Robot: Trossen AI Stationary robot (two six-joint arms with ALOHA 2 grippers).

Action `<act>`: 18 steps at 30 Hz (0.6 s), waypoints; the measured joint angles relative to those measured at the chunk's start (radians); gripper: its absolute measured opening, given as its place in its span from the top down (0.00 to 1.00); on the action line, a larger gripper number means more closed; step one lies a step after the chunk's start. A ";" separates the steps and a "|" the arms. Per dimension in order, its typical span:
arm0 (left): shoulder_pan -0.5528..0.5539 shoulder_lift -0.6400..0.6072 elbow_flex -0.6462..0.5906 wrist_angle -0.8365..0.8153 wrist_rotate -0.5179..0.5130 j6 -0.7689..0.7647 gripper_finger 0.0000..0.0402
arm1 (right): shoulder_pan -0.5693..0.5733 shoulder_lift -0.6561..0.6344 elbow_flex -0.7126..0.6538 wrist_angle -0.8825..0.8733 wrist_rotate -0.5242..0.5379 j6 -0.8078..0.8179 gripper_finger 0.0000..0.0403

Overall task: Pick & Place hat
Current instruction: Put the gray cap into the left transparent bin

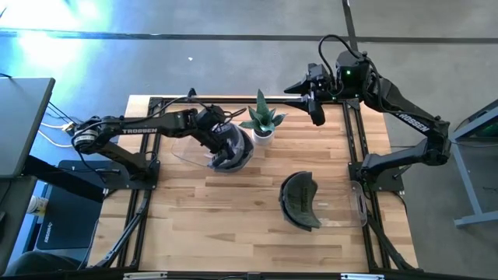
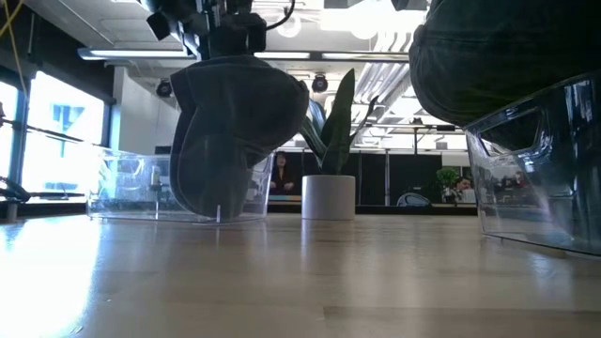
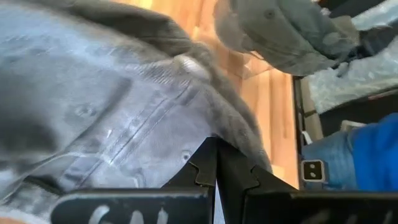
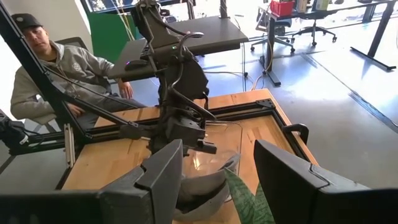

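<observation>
Soft grey fabric cap (image 1: pixel 230 148): hanging limp over clear plastic bin (image 1: pixel 187 155), pinched in left gripper (image 1: pixel 222 144), pressed together on cloth. Likely light, floppy, non-fragile; best taken at stiffer brim or crown seam. Right gripper (image 1: pixel 317 109) spread, idle above far bench (image 1: pixel 233 210) edge.

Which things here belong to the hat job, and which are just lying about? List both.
Job:
- dark grey fabric hat, held by the shut left gripper
- clear plastic bin under it
- second dark grey hat on another clear bin
- right gripper, open, waiting

Lying about:
- green plant in white pot
</observation>
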 joint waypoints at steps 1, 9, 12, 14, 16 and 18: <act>0.000 0.000 0.000 -0.005 -0.014 -0.008 1.00 | 0.000 0.000 0.000 0.000 0.000 0.000 0.52; 0.066 -0.082 -0.001 -0.114 0.022 -0.063 1.00 | 0.000 0.000 0.000 0.000 0.003 0.003 0.52; 0.096 -0.104 0.001 -0.212 -0.014 -0.082 1.00 | 0.000 0.000 0.000 0.000 0.003 0.003 0.52; 0.126 -0.126 0.000 -0.317 -0.062 -0.098 1.00 | 0.000 0.000 0.000 0.000 0.003 0.003 0.52; 0.151 -0.137 0.001 -0.400 -0.118 -0.118 1.00 | 0.000 0.000 0.000 0.000 0.003 0.003 0.52; 0.174 -0.142 0.000 -0.490 -0.181 -0.145 1.00 | 0.000 0.000 0.000 0.000 0.003 0.003 0.52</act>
